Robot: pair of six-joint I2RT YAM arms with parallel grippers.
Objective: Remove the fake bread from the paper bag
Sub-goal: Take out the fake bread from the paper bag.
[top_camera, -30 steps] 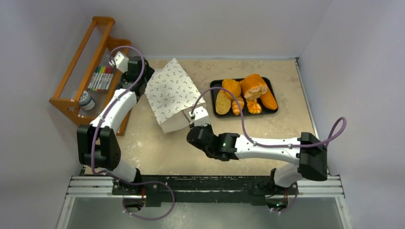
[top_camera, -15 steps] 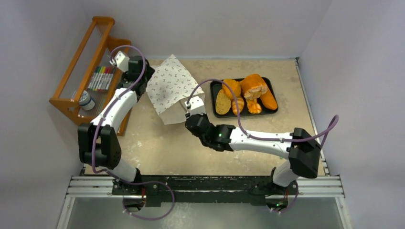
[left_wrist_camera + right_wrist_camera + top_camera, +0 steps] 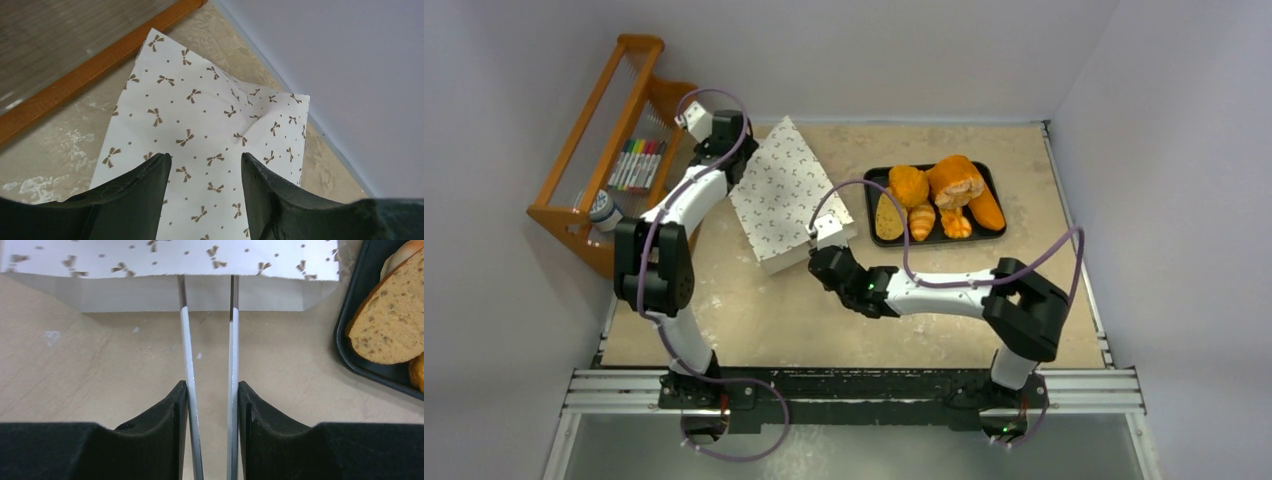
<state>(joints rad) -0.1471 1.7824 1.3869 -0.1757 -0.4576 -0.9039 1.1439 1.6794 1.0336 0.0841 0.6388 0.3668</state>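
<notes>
The paper bag [image 3: 786, 195] lies flat on the tabletop [image 3: 754, 310], its far end under the partly open left gripper [image 3: 206, 172], which has shifted farther back. The right gripper [image 3: 209, 390], narrow tongs held in its jaws, has been advanced to the bag's mouth. The fake bread [image 3: 944, 200] sits on the black tray [image 3: 996, 180]; a last check inside seems intended.

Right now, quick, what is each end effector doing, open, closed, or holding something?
Left end effector: partly open above the paper bag at its far end.
Right end effector: partly open, two thin tong blades between its fingers reaching to the bag's mouth.
</notes>
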